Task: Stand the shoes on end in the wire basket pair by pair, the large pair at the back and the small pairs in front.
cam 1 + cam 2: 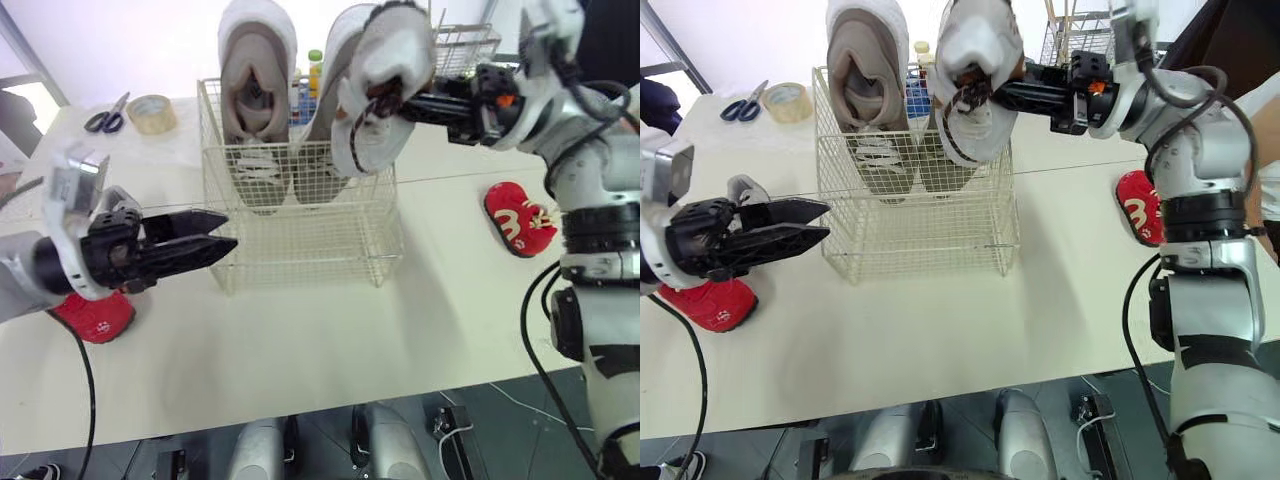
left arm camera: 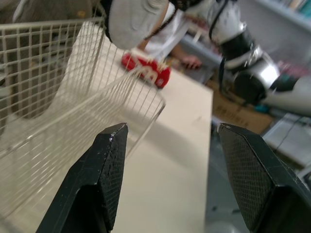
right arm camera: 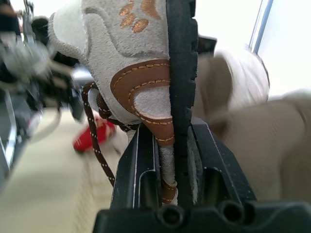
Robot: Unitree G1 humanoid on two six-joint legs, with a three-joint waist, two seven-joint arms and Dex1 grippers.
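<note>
Wire basket (image 1: 300, 240) sits mid-table (image 1: 300, 350). Two large beige shoes (image 1: 257, 90) stand on end side by side along the basket's back, tops sticking up past its rim. Right gripper (image 1: 402, 104) is clamped on a small grey shoe (image 1: 390, 50) with brown trim and laces, held in the air above the basket's right side, in front of the right-hand large shoe. The right wrist view shows both fingers pressed tight on the shoe, one each side of its sole edge. Left gripper (image 1: 222, 233) hovers just left of the basket's front-left corner, fingers partly open, nothing between them. First red shoe (image 1: 95, 315) lies left of the basket, under the left arm. Second red shoe (image 1: 520, 220) lies right of the basket, well apart from it. Scissors (image 1: 107, 115) and tape roll (image 1: 152, 112) lie behind the basket to its left, and another wire rack (image 1: 465, 45) stands behind it to its right.
</note>
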